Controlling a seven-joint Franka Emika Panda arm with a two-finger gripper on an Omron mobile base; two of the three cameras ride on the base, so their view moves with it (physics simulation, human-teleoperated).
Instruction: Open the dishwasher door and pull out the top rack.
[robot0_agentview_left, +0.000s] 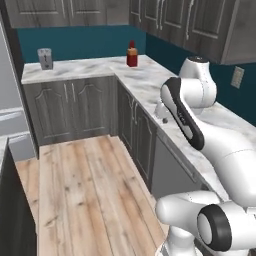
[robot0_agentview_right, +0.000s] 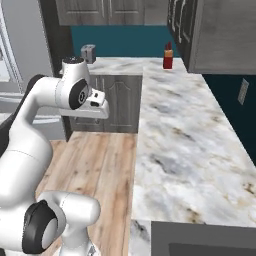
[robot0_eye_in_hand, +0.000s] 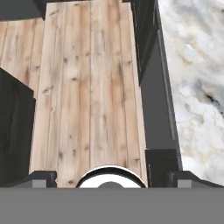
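The dishwasher door (robot0_agentview_left: 170, 172) is a flat grey panel under the marble counter, standing shut and flush with the dark cabinet doors beside it. In the hand view the dishwasher door (robot0_eye_in_hand: 156, 92) runs down the right side, with its long bar handle (robot0_eye_in_hand: 167, 87) along the top edge. My gripper (robot0_eye_in_hand: 111, 178) hangs above the wood floor in front of the counter and looks down. Its two dark fingertips (robot0_eye_in_hand: 41, 177) sit far apart with nothing between them, so it is open. The hand (robot0_agentview_left: 161, 110) shows beside the forearm and the hand (robot0_agentview_right: 97, 105) is higher than the counter top. The top rack is hidden behind the door.
A red bottle (robot0_agentview_left: 132, 54) and a toaster (robot0_agentview_left: 45, 58) stand far back on the marble counter (robot0_agentview_right: 185, 130). A dark cabinet block (robot0_eye_in_hand: 15, 127) lies across the wood floor (robot0_agentview_left: 85, 190) from the dishwasher. A pale fridge (robot0_agentview_left: 10, 105) stands at the left.
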